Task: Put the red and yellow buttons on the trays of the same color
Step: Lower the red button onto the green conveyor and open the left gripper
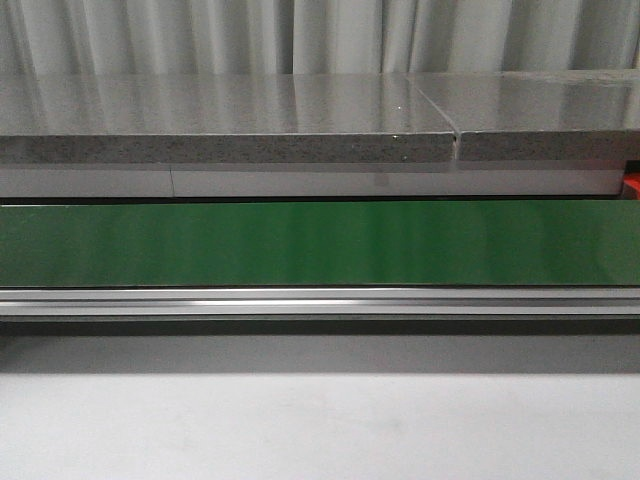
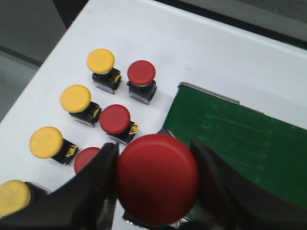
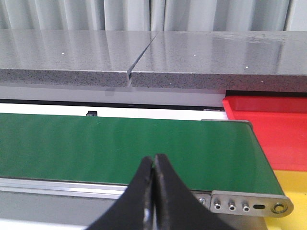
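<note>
White bench (image 2: 201,52), grey curtain behind. Left claw (image 2: 156,184): clamped on a red button (image 2: 157,178), cap up, held above the green conveyor belt's (image 2: 235,139) near end. Beyond it: spare yellow buttons (image 2: 75,98) and red buttons (image 2: 114,119), in rows. Right claw (image 3: 154,191): pinched closed, empty. Farther off: red tray (image 3: 268,129) and yellow tray (image 3: 292,191) at the belt's far end, nearer the right arm.

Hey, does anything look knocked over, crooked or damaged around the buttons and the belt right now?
Nothing stands out. The yellow-capped buttons and red-capped buttons stand upright in two rows on the white table. The left end effector holds a red mushroom-head button, and the green conveyor belt looks intact.
</note>
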You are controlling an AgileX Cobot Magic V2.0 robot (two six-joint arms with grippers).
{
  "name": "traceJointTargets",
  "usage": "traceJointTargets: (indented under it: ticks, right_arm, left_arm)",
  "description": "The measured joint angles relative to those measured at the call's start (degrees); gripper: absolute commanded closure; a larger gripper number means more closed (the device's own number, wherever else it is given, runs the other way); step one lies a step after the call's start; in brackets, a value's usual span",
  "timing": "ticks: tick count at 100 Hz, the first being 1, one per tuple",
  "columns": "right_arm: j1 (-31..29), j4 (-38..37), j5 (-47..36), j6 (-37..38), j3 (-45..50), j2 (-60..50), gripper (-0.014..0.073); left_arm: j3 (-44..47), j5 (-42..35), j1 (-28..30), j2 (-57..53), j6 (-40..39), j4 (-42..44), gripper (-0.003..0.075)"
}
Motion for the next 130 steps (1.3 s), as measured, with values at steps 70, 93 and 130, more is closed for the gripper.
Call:
traceJointTargets:
  ticks: [70, 93, 130]
  right_arm:
    - [0.0, 0.0, 0.0, 0.0, 0.0, 0.0, 0.0662]
    - [0.0, 0.0, 0.0, 0.0, 0.0, 0.0, 0.0662]
    - [0.0, 0.0, 0.0, 0.0, 0.0, 0.0, 0.0662]
  left_arm:
    - [-1.0, -1.1, -4.2, 15.9, 8.8, -5.2, 0.0612]
    - [-1.0, -1.7, -4.9, 15.9, 9.9, -5.4, 0.0093]
    - [-1.2, -5.3, -5.5, 15.9, 11.0, -5.6, 0.006]
